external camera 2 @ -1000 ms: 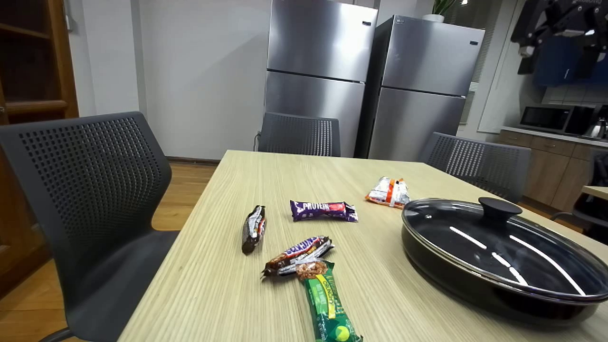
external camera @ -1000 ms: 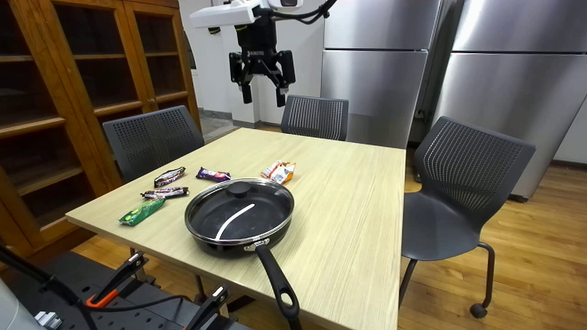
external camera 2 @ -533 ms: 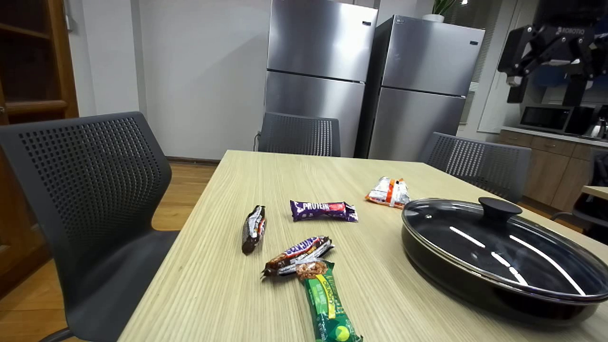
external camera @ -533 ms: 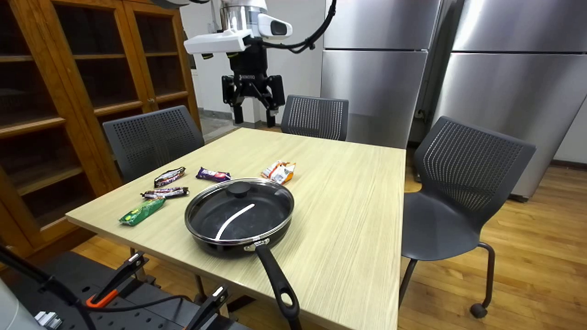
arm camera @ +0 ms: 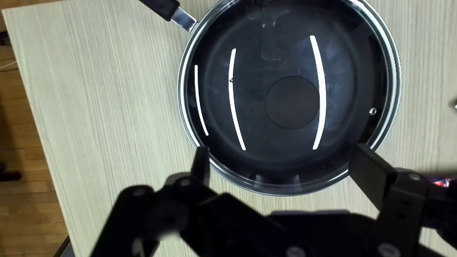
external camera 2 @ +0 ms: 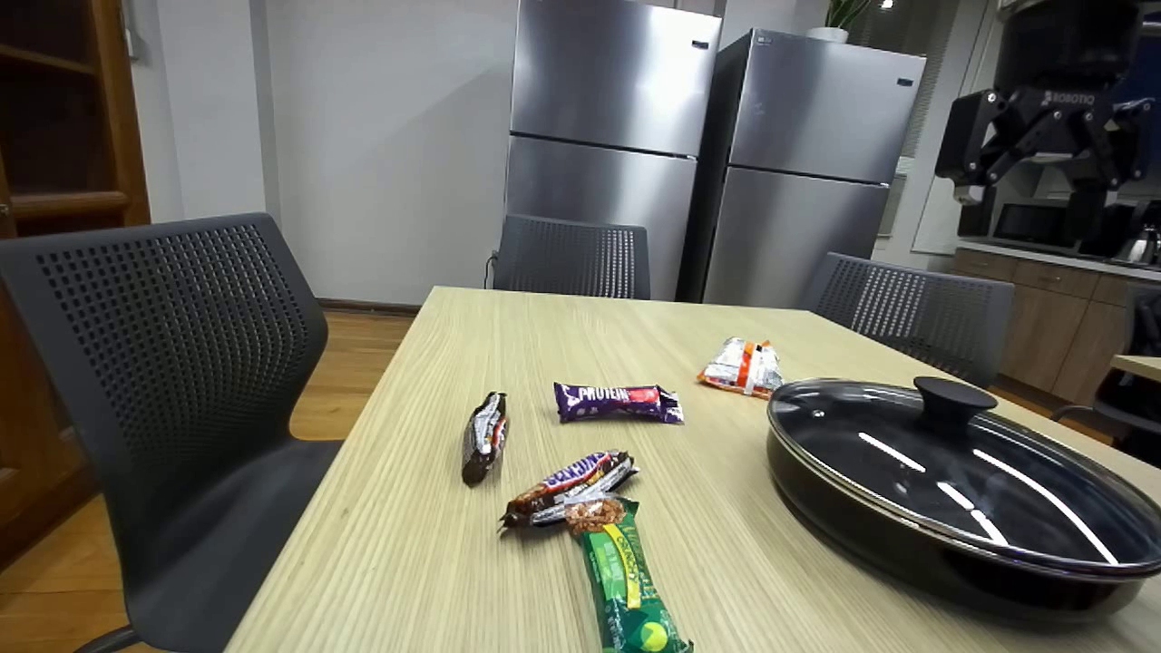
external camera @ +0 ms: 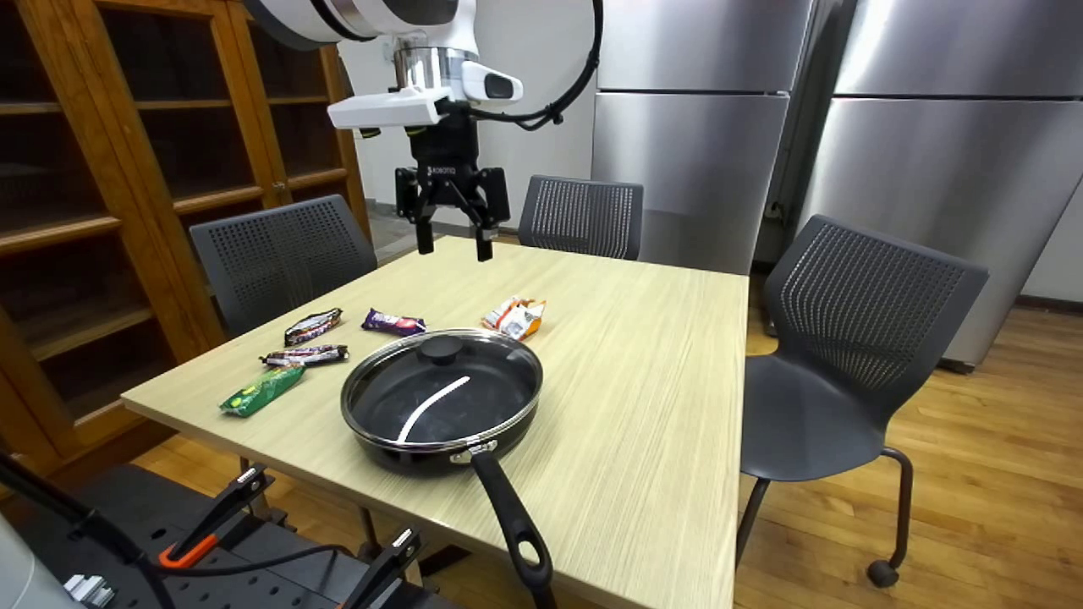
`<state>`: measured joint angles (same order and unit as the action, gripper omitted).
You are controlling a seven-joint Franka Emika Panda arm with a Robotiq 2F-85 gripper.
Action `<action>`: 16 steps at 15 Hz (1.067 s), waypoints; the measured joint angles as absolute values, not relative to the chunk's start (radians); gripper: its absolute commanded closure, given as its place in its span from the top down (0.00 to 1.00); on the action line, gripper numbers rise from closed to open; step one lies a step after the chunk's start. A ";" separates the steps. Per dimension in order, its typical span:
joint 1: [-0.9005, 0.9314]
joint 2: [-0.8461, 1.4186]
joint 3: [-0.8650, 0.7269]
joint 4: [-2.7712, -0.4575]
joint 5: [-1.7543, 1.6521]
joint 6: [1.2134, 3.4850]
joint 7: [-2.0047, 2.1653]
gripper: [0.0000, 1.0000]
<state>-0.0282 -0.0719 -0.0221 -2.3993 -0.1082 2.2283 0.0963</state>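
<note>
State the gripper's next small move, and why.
Perhaps ease the gripper down toward the black knob on the lid: the gripper hangs open and empty above the table, and in the wrist view the knob lies beyond the fingertips, roughly in line with their gap.

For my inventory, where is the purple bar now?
In both exterior views, the purple bar lies between a dark bar at left and the packet at right.

Open air between tool point(external camera: 454, 245) and lidded pan point(external camera: 461, 406); lid knob point(external camera: 441, 349) highest, handle point(external camera: 506, 507) juts past tabletop point(external camera: 643, 381) edge. Packet point(external camera 2: 744, 366) just beside pan. Lane between pan and wrapped bars point(external camera 2: 573, 483); wide bare stretch on pan's other side. Chair backs point(external camera: 871, 313) flank edges.
</note>
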 measured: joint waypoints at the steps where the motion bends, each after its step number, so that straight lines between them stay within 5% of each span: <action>1: -0.027 -0.069 -0.022 -2.399 -0.111 2.228 0.098 1.00; 16: -0.027 -0.029 -0.022 -2.399 -0.083 2.279 0.080 1.00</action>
<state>-0.0273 -0.0292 -0.0224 -2.3991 -0.0827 2.2789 0.0802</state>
